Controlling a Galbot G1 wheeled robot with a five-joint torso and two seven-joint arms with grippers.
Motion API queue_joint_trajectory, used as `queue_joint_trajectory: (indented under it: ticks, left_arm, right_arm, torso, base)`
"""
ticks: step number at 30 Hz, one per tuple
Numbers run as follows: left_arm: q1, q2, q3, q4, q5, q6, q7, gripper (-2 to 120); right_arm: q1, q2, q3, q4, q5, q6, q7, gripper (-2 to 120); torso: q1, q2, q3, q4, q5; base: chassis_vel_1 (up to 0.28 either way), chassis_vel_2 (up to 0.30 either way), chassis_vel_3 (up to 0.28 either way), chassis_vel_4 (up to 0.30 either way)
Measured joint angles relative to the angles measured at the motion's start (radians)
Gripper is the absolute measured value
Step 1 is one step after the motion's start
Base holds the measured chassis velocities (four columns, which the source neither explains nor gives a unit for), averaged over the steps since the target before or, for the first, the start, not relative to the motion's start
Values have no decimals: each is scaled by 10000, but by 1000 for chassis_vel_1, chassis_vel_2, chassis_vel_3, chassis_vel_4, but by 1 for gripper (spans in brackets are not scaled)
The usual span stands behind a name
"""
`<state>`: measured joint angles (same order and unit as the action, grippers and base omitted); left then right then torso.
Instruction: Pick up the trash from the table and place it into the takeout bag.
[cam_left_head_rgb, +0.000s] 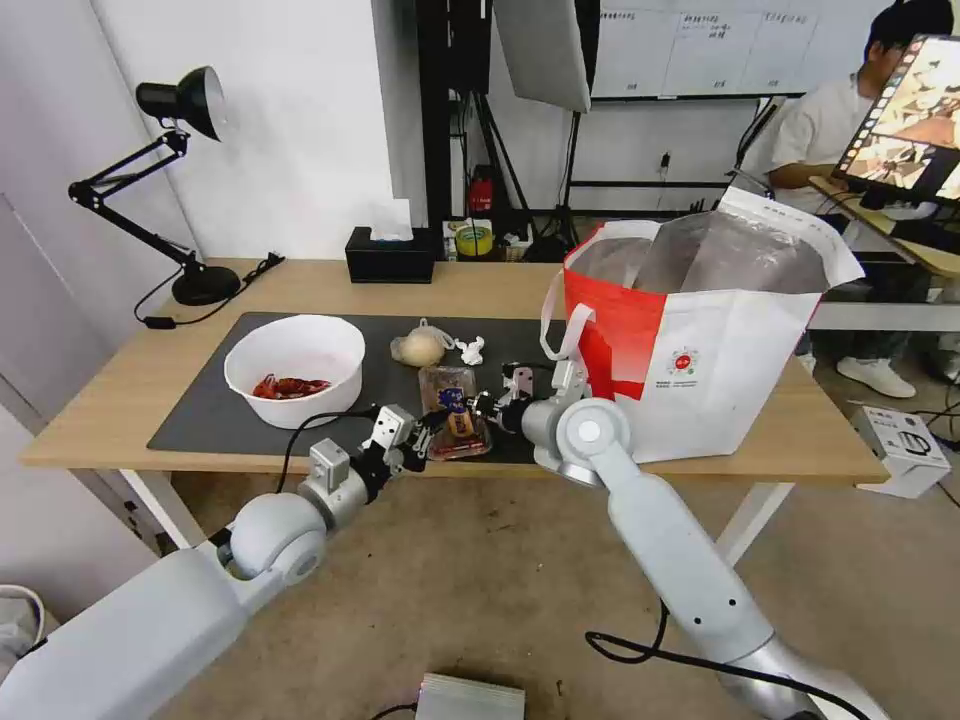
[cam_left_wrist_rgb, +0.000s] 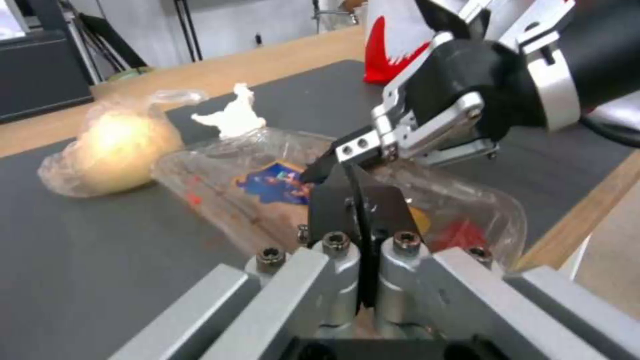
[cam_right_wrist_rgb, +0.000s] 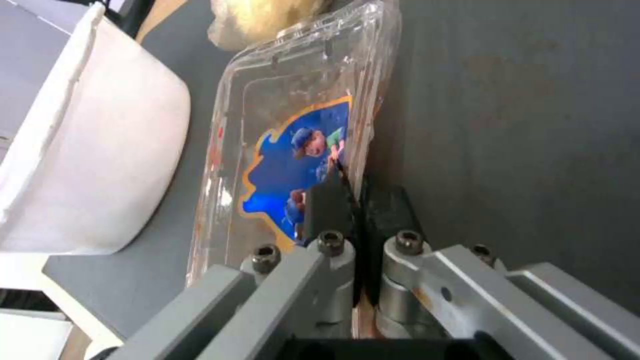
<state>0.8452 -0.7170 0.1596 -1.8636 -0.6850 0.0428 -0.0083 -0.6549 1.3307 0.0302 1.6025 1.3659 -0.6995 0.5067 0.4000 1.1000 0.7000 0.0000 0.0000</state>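
Left end effector (cam_left_head_rgb: 428, 432): fingers pinched together at the left long side of the clear plastic clamshell tray (cam_left_head_rgb: 456, 407).
Right end effector (cam_left_head_rgb: 487, 408): fingers clamped on the tray's other edge, facing the left one.
Tray: lies between both, on the desk (cam_left_head_rgb: 800, 430) mat.
Done: judged nothing bagged.
Left: white bowl (cam_left_head_rgb: 295, 368), knotted bag (cam_left_head_rgb: 420, 346) and tissue (cam_left_head_rgb: 471, 349) beyond the tray; takeout bag (cam_left_head_rgb: 700, 340) beside the right end effector.

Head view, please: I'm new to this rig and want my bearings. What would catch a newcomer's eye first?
The tall red-and-white takeout bag stands open at the right end of the table, foil lining showing. To the left of it, at the mat's near edge, the left gripper and the right gripper meet from opposite sides at the clear clamshell tray, both with jaws shut on its edge. The white bowl with red scraps sits further left.
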Motion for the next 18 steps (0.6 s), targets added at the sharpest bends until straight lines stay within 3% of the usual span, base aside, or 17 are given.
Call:
queue_joint_trajectory:
  ticks: [6, 8, 11, 12, 13, 15, 18]
  left_arm:
    - [633, 163, -695, -234, 63, -62, 39, 0]
    - [1351, 275, -1567, -523, 145, -156, 44, 2]
    - [1655, 331, -1901, -671, 173, -219, 44, 5]
    - [2103, 397, -2372, -897, 207, -284, 44, 13]
    - [2103, 397, -2372, -897, 207, -284, 44, 13]
    - [2822, 429, -3031, -1249, 277, -476, 28, 27]
    - [3478, 357, -3582, -1462, 388, -615, 0, 36]
  right_arm:
    - [56, 3, 70, 34, 10, 0, -129, 0]
    - [73, 5, 139, 132, 12, 71, -391, 0]
    - [74, -13, 152, 212, 13, 132, -511, 0]
    - [42, -72, 221, 374, 15, 190, -685, 0]
    - [42, -72, 221, 374, 15, 190, -685, 0]
    - [-48, -216, 409, 719, 26, 243, -983, 0]
    - [-101, -387, 588, 1033, 32, 365, -1376, 0]
  torso:
    - [1, 0, 1, -1, 0]
    - [1, -1, 1, -1, -2]
    - [1, 0, 1, 0, 0]
    - [1, 0, 1, 1, -2]
    - [1, 0, 1, 1, -2]
    - [0, 0, 1, -2, -1]
    - [1, 0, 0, -2, 1]
  base:
    - [0, 0, 0, 0]
    - [0, 0, 0, 0]
    - [0, 0, 0, 0]
    - [0, 0, 0, 0]
    - [0, 0, 0, 0]
    - [0, 0, 0, 0]
    - [0, 0, 0, 0]
